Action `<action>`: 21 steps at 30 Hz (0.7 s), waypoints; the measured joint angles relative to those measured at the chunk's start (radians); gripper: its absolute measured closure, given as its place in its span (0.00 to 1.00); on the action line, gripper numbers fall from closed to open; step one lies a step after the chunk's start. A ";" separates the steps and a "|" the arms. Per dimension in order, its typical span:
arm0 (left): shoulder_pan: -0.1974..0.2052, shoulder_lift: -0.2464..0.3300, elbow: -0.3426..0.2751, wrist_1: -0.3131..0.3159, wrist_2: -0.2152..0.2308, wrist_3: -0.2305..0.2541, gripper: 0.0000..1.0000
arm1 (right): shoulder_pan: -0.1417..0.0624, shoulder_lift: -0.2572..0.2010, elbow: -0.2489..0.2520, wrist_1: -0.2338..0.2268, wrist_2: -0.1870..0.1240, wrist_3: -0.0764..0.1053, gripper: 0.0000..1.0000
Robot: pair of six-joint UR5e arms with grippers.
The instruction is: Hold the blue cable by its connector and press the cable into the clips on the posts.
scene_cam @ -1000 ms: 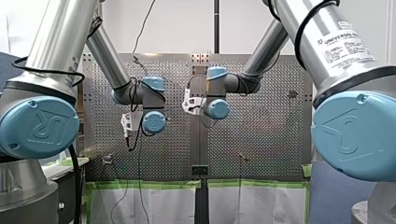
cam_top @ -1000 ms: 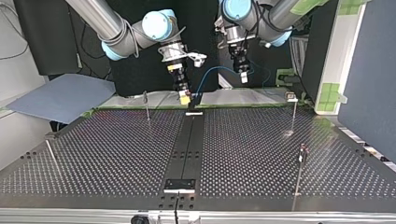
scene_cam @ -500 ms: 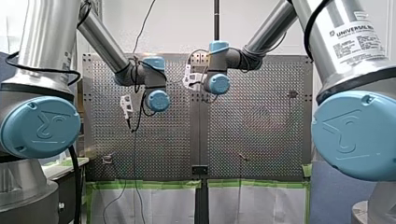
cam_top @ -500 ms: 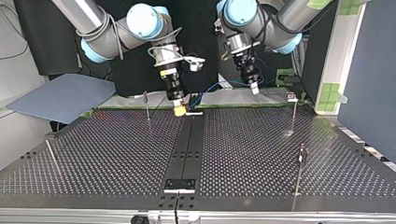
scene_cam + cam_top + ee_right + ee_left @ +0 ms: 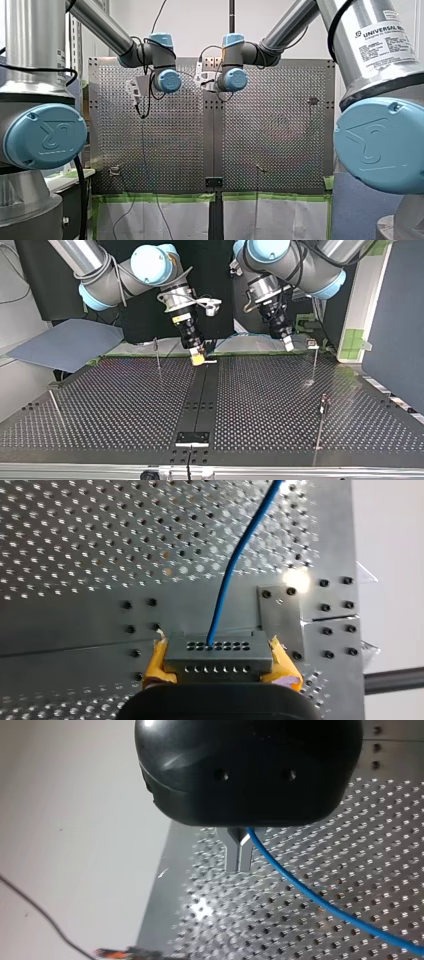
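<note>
Clamping the grey connector [image 5: 218, 652] between yellow pads, my right gripper [image 5: 220, 661] holds firm; the blue cable [image 5: 235, 560] leads away from it. My left gripper [image 5: 239, 857] has its fingers drawn together, with the cable beside their root. Risk: loose slack could miss a clip. The top view shows the posts [image 5: 314, 362], none carrying cable

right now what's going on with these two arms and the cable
My right gripper is clamped on the grey connector at the table's edge nearest the arms, the blue cable leading off it. My left gripper is shut on that cable further along. No post seems to hold it yet.
</note>
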 joint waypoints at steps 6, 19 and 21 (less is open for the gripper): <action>0.012 0.061 0.006 -0.061 -0.034 -0.004 1.00 | -0.001 0.001 -0.012 0.055 -0.033 0.003 1.00; 0.052 0.188 0.009 -0.191 0.005 0.002 1.00 | 0.005 0.004 -0.088 0.091 -0.069 0.010 1.00; 0.059 0.192 0.010 -0.212 0.024 0.002 1.00 | 0.007 0.005 -0.095 0.091 -0.073 0.010 1.00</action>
